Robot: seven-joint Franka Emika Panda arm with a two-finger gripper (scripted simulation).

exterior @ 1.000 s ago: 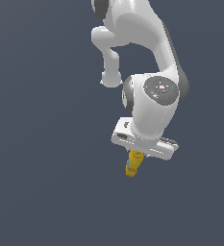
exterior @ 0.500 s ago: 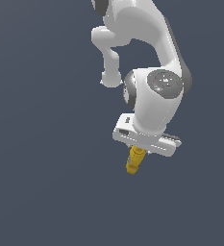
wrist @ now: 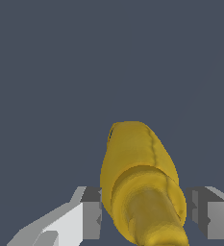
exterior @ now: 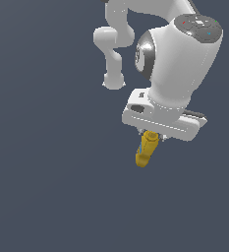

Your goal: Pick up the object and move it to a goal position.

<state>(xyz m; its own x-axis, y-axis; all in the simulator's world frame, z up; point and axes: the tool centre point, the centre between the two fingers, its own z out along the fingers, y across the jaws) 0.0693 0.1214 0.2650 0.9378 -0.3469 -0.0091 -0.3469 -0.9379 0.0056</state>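
The claw (wrist: 144, 211) is clamping the mustard-yellow bottle (exterior: 145, 149), one finger pressing in on each flank of it, as the wrist view is showing: a pale finger (wrist: 87, 216) with a dark pad on one side and its partner (wrist: 209, 211) on the other, both sitting tight against the yellow plastic. The narrower capped neck (wrist: 154, 221) is lying between the fingers, closest to the wrist camera, while the wider body (wrist: 132, 149) is reaching away beyond the fingertips.

In the exterior view the bottle is hanging just under the claw's white crossbar (exterior: 162, 120), its upper end tucked up under the bar and hidden there, the rest sticking out below and leaning slightly toward the exterior view's left. A faint bluish fleck is showing on its side, but it is far too small to read; no lettering or brand is coming through in either view.

Above the claw, the bulky white wrist housing (exterior: 177, 59) is filling the upper part of the frame, with the rest of the arm (exterior: 113, 44) trailing off behind it. Everything around is plain dark grey-blue counter (exterior: 47, 172), and I cannot tell whether the bottle is touching it.
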